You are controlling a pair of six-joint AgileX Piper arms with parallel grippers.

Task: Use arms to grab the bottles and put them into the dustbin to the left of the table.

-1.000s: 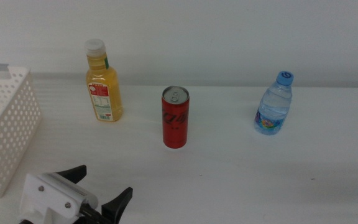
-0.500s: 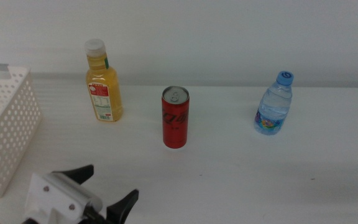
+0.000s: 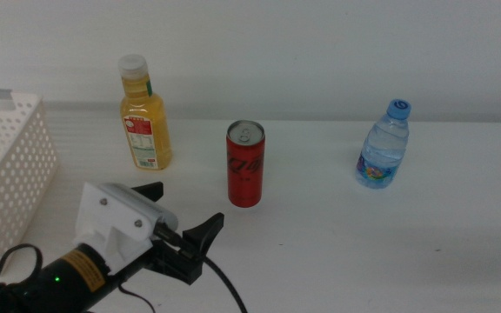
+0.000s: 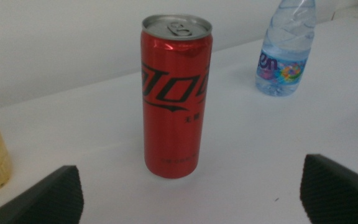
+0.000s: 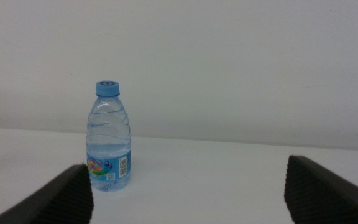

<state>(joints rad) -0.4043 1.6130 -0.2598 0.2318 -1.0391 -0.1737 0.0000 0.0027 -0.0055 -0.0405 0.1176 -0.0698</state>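
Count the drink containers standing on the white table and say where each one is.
3, none hidden. The yellow juice bottle with white cap stands nearest the white perforated basket; the slim red soda can is in the middle, ahead of the open left gripper; the small clear blue-capped water bottle stands rightmost.

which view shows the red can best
The left wrist view: the red can fills the frame centre, lettering readable, between the open left gripper jaws. The middle view shows it small, upright on the table. The right wrist view misses it.
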